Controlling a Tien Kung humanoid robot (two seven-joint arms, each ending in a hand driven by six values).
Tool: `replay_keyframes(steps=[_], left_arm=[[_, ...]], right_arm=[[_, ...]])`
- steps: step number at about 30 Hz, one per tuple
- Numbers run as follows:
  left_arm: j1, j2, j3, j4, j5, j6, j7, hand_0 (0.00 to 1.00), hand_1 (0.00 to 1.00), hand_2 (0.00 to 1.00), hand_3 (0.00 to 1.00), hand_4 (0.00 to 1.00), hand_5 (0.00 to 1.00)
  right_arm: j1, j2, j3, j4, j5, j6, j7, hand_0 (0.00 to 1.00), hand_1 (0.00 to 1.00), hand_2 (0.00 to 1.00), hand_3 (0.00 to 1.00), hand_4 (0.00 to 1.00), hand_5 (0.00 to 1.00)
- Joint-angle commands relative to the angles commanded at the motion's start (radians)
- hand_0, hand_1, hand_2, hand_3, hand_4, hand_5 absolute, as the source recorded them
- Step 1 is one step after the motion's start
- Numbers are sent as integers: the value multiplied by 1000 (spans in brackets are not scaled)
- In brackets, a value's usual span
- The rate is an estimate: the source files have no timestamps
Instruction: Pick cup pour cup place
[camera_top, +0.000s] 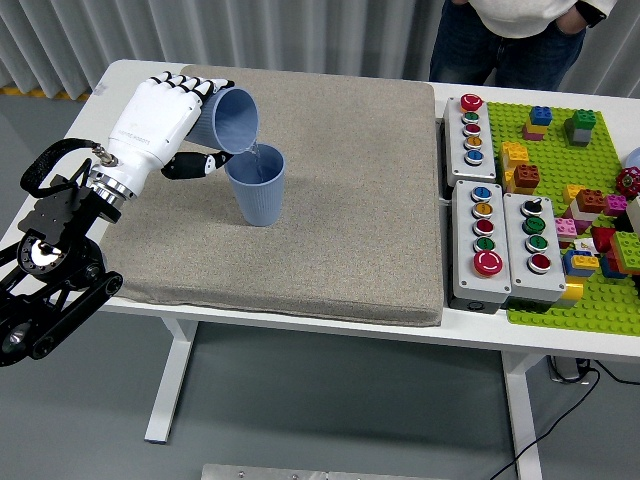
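Observation:
My left hand (180, 120), white with black fingertips, is shut on a blue cup (228, 120). The cup is tipped to the right, its mouth just above the rim of a second blue cup (257, 186). That second cup stands upright on the grey mat (330, 200). A thin stream of clear liquid runs from the tipped cup's lip into the standing cup. My right hand is out of view.
Three grey button boxes (497, 230) sit right of the mat. A green baseplate (590, 200) with several loose bricks lies at the far right. A person (515, 30) stands at the table's far side, hands not over the table.

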Motion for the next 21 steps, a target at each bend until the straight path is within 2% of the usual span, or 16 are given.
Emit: replay_keyframes(steps=[1,12,13,21], left_arm=[[-1,0,0,-1,5,-1,1,683,628,674,673,616,131],[-3,3,3,-5,12,-5,11,684,631,676,664,608,120],[-3,3,3,-6,12,-5,13,687,633,676,657,587,85],[-8,12,16,4,12,1,23,690,638,678,639,572,83]], right_arm=[[0,0,0,0,0,0,0,695,698,628,622,213,401],[0,1,3,0,-4,0,-1,695,698,628,622,213,400],[0,1,4,0,-3,0,-1,695,698,628,622,212,399],[-1,1,2,0,-3,0,-1,695,698,628,621,211,399]])
